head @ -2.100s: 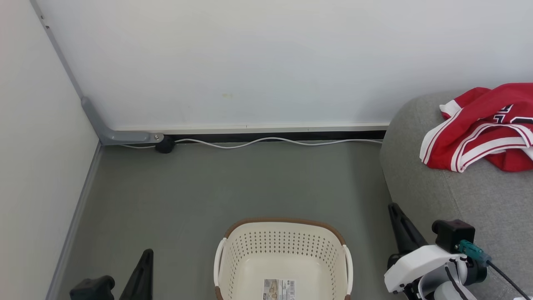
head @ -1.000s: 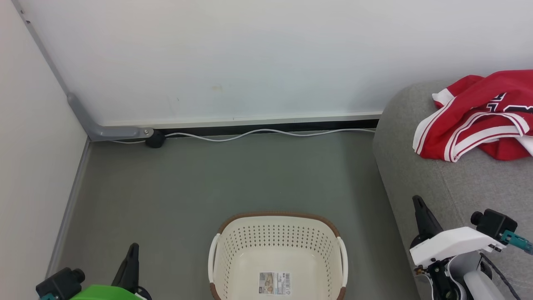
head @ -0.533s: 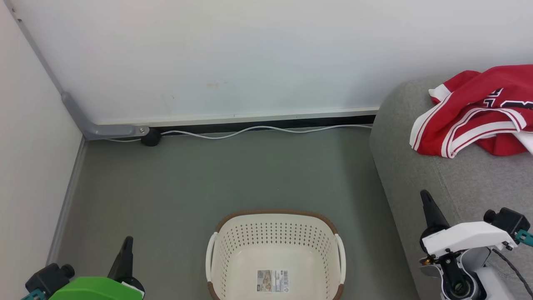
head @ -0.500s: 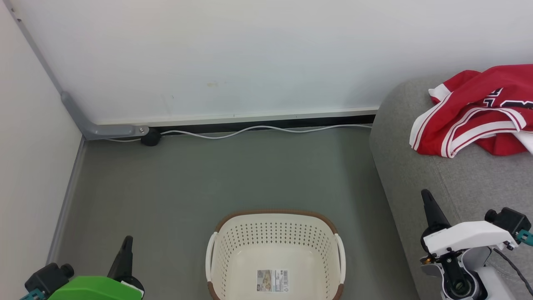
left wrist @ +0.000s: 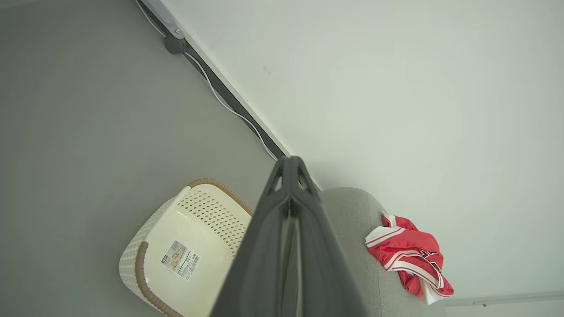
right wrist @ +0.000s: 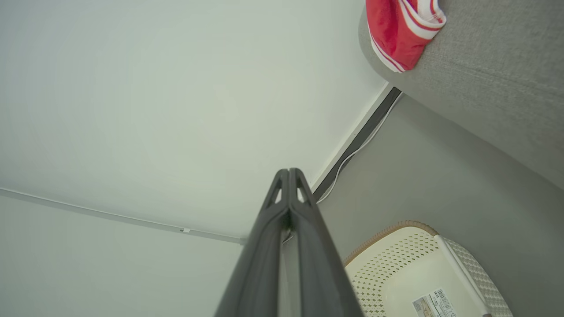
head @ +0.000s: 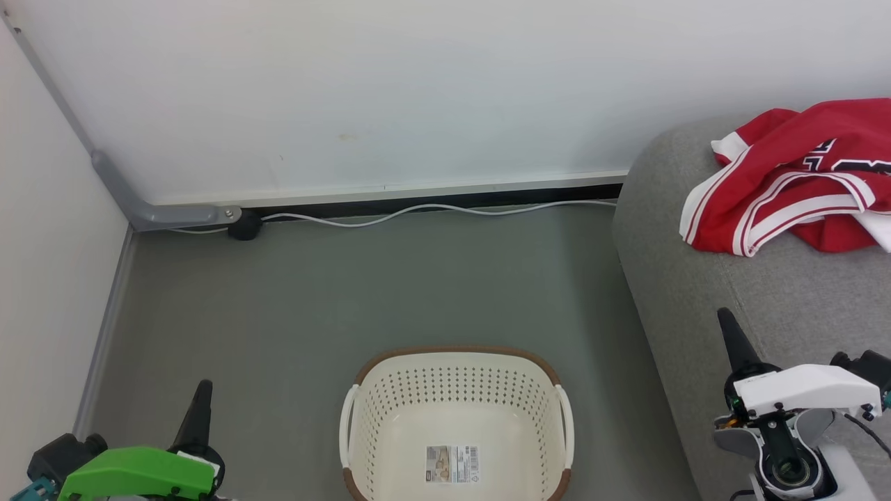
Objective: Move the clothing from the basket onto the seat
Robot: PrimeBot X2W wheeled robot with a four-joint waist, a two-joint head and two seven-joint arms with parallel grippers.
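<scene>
Clothing [head: 786, 181], a bright red heap with white-striped trim and black lettering, lies on the grey seat [head: 779, 306] at 2 o'clock in my head view, well apart from the basket [head: 456, 351]. The basket stands on the grey floor [head: 348, 292] at 6 o'clock, its bare bottom showing a paper label [head: 452, 464]. A white cable [head: 431, 209] runs along the foot of the wall [head: 418, 90] at 12 o'clock. My left gripper [head: 200, 407] rises at 7 o'clock over the floor, apart from the basket. My right gripper [head: 734, 341] rises at 4 o'clock against the seat's near side. Each shows there as a single dark spike.

Left wrist view: my two fingers press together at the tips in the centre, closed with nothing between them. The basket sits at 7 o'clock beside them, label facing up. The seat curves out at 5 o'clock from behind the fingers, and the clothing rests on it at 4 o'clock, near the wall.

Right wrist view: these fingers too meet at the tips, closed on nothing. The clothing lies on the seat at 1 o'clock, at the end by the wall. The basket shows at 5 o'clock on the floor, and the cable trails along the wall's foot between the two.
</scene>
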